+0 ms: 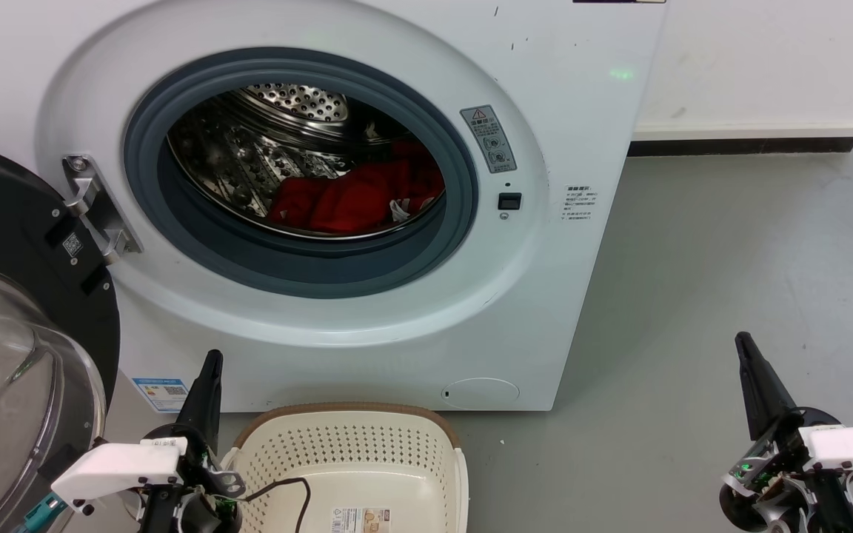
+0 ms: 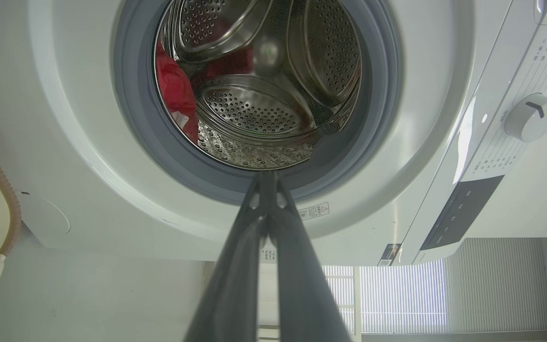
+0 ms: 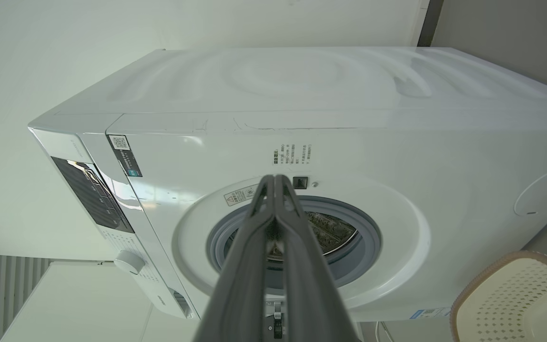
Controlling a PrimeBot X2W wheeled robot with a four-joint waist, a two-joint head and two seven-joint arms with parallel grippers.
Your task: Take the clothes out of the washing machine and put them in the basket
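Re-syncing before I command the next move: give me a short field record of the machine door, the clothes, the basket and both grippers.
washing machine: door swung open on the robot's left
clothes: red garment lying low in the drum
basket: on the floor in front of the machine, no clothes in it
left gripper: jaws shut, empty, low beside the basket
right gripper: jaws shut, empty, over the floor right of the machine
progress: garment not yet grasped

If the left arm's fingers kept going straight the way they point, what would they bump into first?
Probably the washing machine: the left gripper aims at the grey seal around its opening, beside the edge of the drum. Depth is unclear, so it might just slip inside instead.
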